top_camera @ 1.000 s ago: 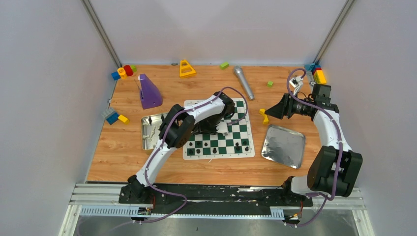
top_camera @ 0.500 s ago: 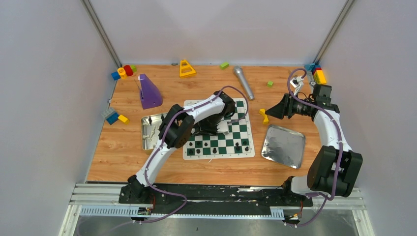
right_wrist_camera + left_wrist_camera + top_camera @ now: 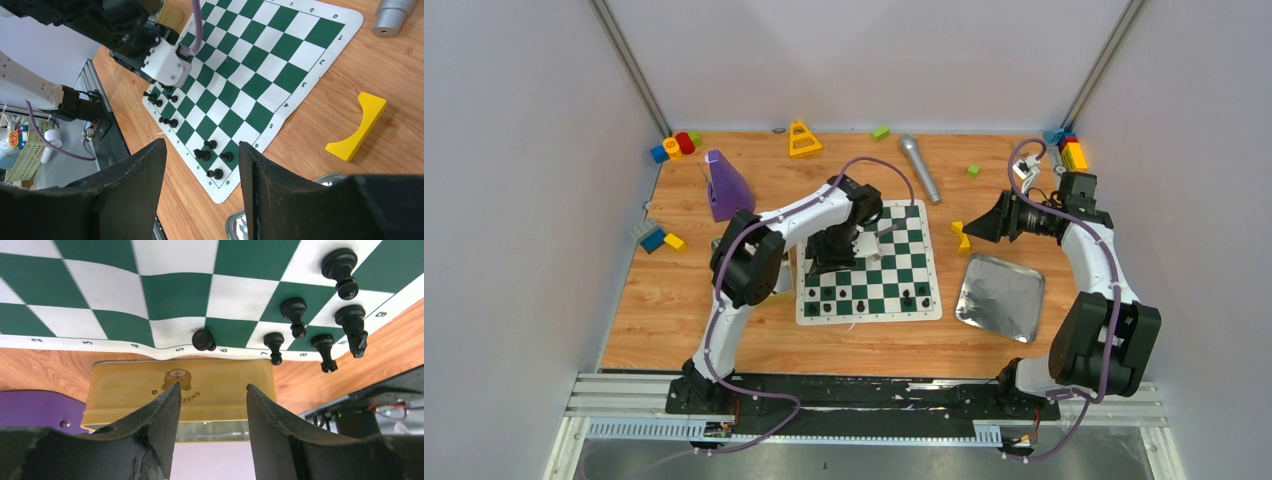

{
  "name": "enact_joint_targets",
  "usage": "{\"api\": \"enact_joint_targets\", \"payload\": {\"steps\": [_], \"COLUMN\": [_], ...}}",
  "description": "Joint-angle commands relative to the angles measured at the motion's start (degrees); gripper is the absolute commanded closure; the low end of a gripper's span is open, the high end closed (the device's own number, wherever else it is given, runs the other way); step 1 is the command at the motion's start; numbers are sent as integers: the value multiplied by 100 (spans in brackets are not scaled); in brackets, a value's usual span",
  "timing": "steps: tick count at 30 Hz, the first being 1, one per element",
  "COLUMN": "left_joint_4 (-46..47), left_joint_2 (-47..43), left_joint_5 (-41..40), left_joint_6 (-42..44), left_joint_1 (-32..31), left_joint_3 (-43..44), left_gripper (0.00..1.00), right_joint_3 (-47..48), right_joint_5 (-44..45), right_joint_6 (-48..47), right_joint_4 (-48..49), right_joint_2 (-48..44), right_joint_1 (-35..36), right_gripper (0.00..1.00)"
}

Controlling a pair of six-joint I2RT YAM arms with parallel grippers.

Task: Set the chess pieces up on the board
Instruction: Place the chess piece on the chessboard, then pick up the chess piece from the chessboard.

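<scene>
Seemingly falls between placements, with left fingers (image 3: pixel 160 415) apart and empty above the left edge of the board (image 3: pixel 175 290), right fingers (image 3: pixel 135 175) likewise apart, black chess pieces (image 3: pixel 294 315) standing on its near rows; calls next for fetching another piece, presumably from the tin (image 3: pixel 125 390) alongside.

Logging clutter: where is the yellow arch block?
Top view: the block lies beside the board's right edge, just beyond the metal tray.
</scene>
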Motion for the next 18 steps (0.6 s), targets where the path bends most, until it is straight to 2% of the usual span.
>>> {"api": "enact_joint_targets", "payload": {"steps": [1, 7, 11, 18], "left_joint_4": [894, 1865, 2323, 2747], "left_joint_2": [-677, -1271, -1506, -1538], "left_joint_5": [722, 1475, 1615, 1667], "left_joint_6": [-257, -519, -586, -590], "left_joint_1": [311, 784, 878, 914], "left_joint_3": [-310, -1120, -1633, -2174], "left_gripper": [43, 51, 57, 62], "right_joint_3": [31, 39, 47, 18], "right_joint_5": [-196, -195, -191, -172], "right_joint_6": [-146, -130, -107, -75], "right_joint_4": [59, 64, 60, 67], "right_joint_2": [-13, 20, 31, -17], "right_joint_1": [-29, -24, -29, -27], "right_gripper": [44, 44, 44, 44]}}
